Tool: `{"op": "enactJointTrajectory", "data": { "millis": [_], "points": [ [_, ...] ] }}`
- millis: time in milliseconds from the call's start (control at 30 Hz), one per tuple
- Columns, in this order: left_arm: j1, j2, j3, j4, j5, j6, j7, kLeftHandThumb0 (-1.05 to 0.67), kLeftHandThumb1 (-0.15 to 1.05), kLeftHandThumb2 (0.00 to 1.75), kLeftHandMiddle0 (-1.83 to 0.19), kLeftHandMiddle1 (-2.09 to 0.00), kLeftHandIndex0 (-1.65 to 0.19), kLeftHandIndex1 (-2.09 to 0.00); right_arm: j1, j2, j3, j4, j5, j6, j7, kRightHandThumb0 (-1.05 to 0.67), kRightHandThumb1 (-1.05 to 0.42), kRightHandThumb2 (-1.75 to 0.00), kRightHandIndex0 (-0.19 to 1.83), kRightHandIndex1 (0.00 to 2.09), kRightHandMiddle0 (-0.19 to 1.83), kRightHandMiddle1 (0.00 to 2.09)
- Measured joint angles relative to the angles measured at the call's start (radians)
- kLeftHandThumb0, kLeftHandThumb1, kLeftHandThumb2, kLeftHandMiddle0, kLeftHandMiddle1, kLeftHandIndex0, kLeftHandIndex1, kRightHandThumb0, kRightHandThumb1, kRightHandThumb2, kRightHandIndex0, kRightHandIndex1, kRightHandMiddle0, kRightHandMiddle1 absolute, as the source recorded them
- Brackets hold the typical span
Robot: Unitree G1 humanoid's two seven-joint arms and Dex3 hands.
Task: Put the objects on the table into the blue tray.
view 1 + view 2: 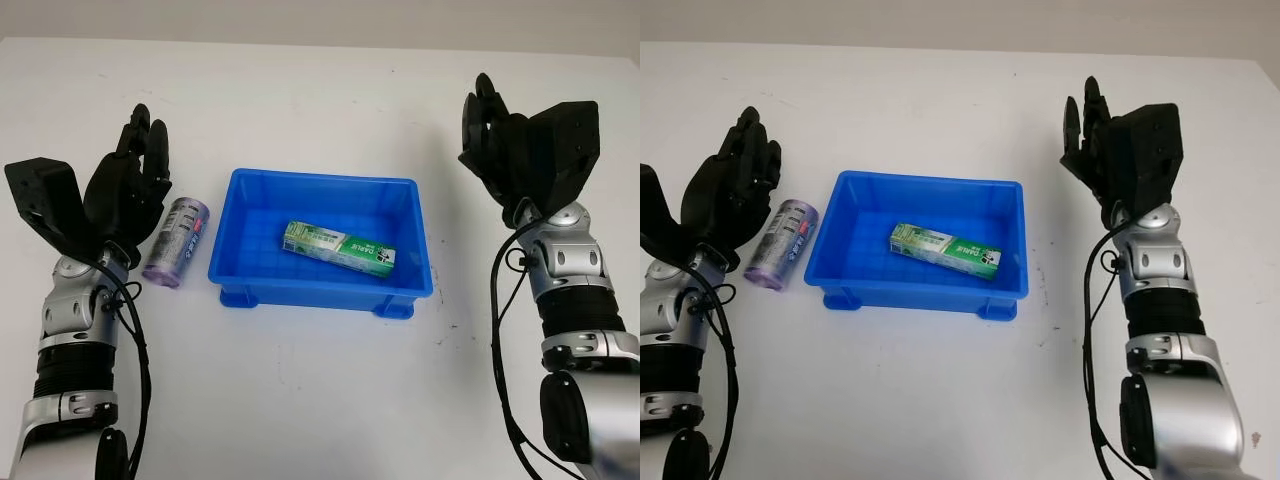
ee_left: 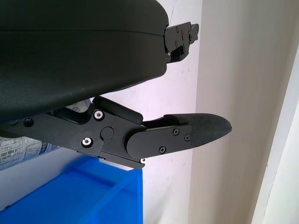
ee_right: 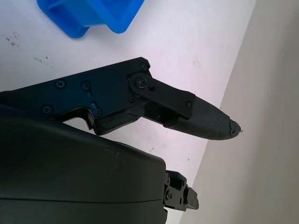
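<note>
White surface (image 1: 300,400) seen from above, with a blue tray (image 1: 322,283) at its centre. Inside the tray lies a green-and-white carton (image 1: 339,248), flat on the tray floor. One object is left outside — a purple cylindrical packet (image 1: 177,241) lying on its side just beside the tray's left wall. The left hand (image 1: 125,190) hovers right next to this packet, open and holding nothing. The right hand (image 1: 510,145) is raised well to the right of the tray, also open and empty. The step in hand looks like picking up the packet — the left fingers must close around it, lift, and carry it over the tray wall.
</note>
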Motion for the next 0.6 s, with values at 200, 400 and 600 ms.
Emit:
{"op": "enactJointTrajectory", "data": {
  "millis": [200, 400, 600],
  "points": [
    [0.003, 0.09, -0.013, -0.093, 0.074, -0.029, -0.032, -0.65, 1.05, 0.37, 0.19, -0.01, 0.18, -0.02, 0.001, 0.015, -0.001, -0.038, 0.013, 0.024, 0.0, -0.74, -1.05, -0.81, -0.19, 0.0, -0.19, 0.0],
    [-0.001, 0.407, -0.113, -0.139, 0.381, -0.261, -0.147, -0.61, 0.99, 0.08, 0.15, -0.04, 0.17, -0.05, 0.005, 0.015, -0.002, -0.051, 0.015, 0.037, 0.005, -0.73, -1.05, -0.82, -0.19, 0.0, -0.19, 0.0],
    [-0.008, 0.643, -0.199, -0.117, 0.663, -0.545, -0.15, -0.37, 0.91, 0.04, 0.16, -0.04, 0.13, -0.07, 0.006, 0.015, 0.002, -0.053, 0.012, 0.043, 0.007, -0.72, -1.05, -0.82, -0.19, 0.0, -0.19, 0.0]
  ]
}}
